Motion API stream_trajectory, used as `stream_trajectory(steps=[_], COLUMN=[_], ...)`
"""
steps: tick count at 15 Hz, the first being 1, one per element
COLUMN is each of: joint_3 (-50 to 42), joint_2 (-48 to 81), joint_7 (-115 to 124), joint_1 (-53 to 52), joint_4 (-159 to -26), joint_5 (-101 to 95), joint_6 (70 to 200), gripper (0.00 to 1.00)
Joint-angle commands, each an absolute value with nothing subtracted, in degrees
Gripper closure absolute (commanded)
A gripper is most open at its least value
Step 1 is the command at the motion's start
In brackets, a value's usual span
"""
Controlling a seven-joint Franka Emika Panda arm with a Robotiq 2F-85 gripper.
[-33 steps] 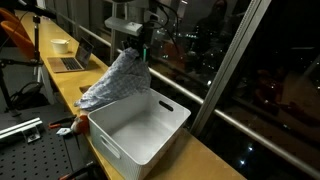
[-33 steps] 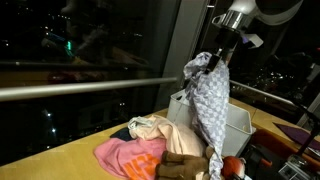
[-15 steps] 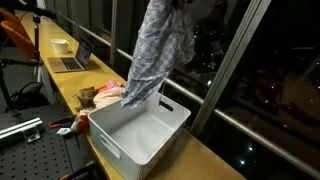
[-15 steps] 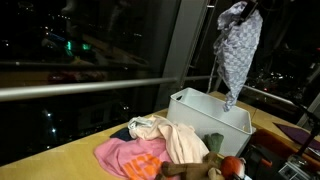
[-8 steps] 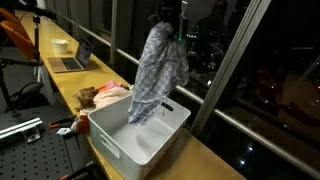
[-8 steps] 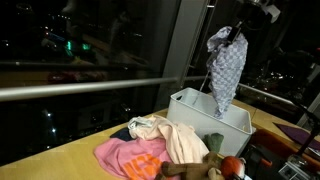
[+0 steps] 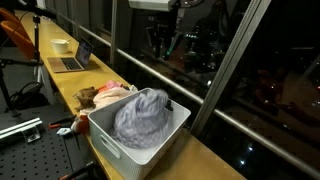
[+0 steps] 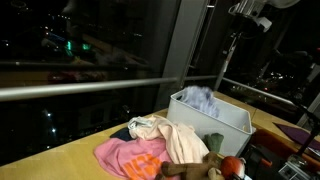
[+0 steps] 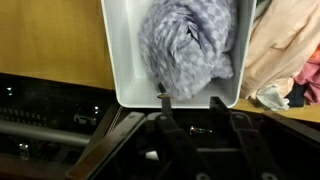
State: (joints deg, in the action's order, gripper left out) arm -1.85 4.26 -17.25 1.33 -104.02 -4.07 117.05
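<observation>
- Where the counter (image 7: 205, 152) comes nearest in an exterior view, a white bin (image 7: 112, 138) stands on it, close to the edge by the window (image 7: 255, 80).
- Inside the bin lies a grey checked cloth (image 7: 142, 117), bunched into a loose heap. It sits wholly within the walls and nothing trails over the rim.
- The wrist view looks straight down on the same heap (image 9: 188, 45). It fills most of the bin, with bare white floor (image 9: 125, 60) showing along one side.
- Above the far end of the bin hangs the gripper (image 7: 162, 48), high up and well apart from the cloth. Its fingers are spread and there is nothing between them.
- Judged from how things lie, this piece is done: the checked cloth rests in the bin and is free of the gripper.
- Past the bin's far wall, more laundry lies on the bare counter. An exterior view shows a pink cloth (image 8: 125, 155) spread flat, with a cream cloth (image 8: 172, 140) heaped partly over it and just beside the bin's wall (image 8: 215, 128).
- Neither of these is inside the bin, and the gripper is nowhere near them. As I read it, they are what is left.
- Farthest along the counter, well apart from all this, sit an open laptop (image 7: 72, 60) and a pale cup (image 7: 61, 45).
</observation>
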Motion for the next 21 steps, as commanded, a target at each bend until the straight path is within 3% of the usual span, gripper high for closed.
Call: stream_trajectory(steps=[1, 5, 12, 21], joint_3=[-0.4, 3.2, 9.1, 10.1], joint_2=[3.8, 5.3, 13.4, 29.3], joint_7=[-14.9, -11.4, -2.9, 3.3], joint_1=[0.2, -3.4, -10.6, -17.1], joint_4=[-104.8, -107.6, -108.4, -100.1], joint_5=[-6.0, -6.3, -5.5, -6.3], joint_6=[117.5, 119.4, 125.0, 127.1], gripper=[0.25, 0.01, 0.00, 0.00])
